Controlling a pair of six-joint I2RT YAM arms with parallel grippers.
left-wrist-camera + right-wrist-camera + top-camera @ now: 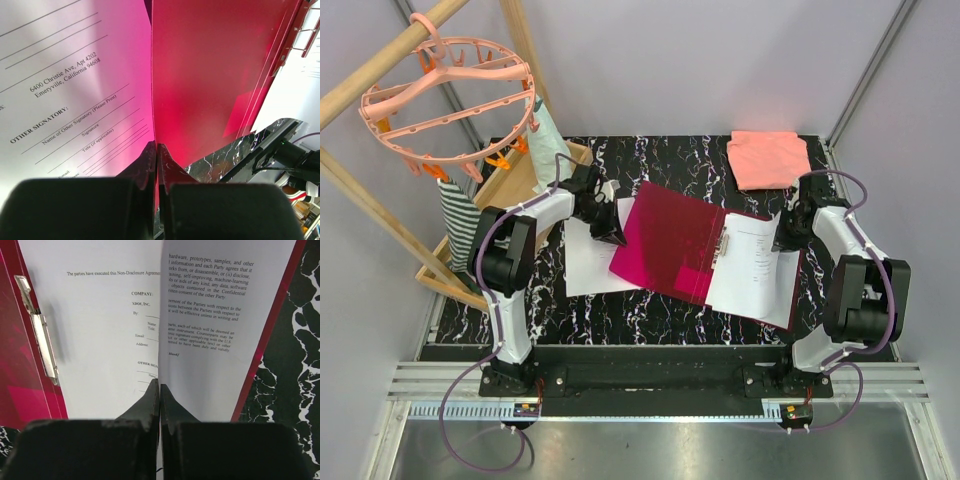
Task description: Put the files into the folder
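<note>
The dark red folder (pixel 670 245) lies open on the marble table, its left cover raised off the surface. My left gripper (pixel 612 228) is shut on that cover's left edge; in the left wrist view the thin red edge runs up from between the fingertips of the gripper (pixel 156 146). A printed sheet (pixel 65 85) lies on the table beneath the cover. More files (pixel 755 265) rest on the folder's right half beside the metal clip (pixel 37 335). My right gripper (pixel 159 382) is shut on the edge of a top sheet (pixel 215 330), which is lifted.
A salmon-pink folded cloth (pixel 768 158) lies at the back right. A pink round clip hanger (pixel 450 100) hangs from a wooden rack at the back left, over a wooden tray (pixel 510 190) and a striped cloth (pixel 458 220).
</note>
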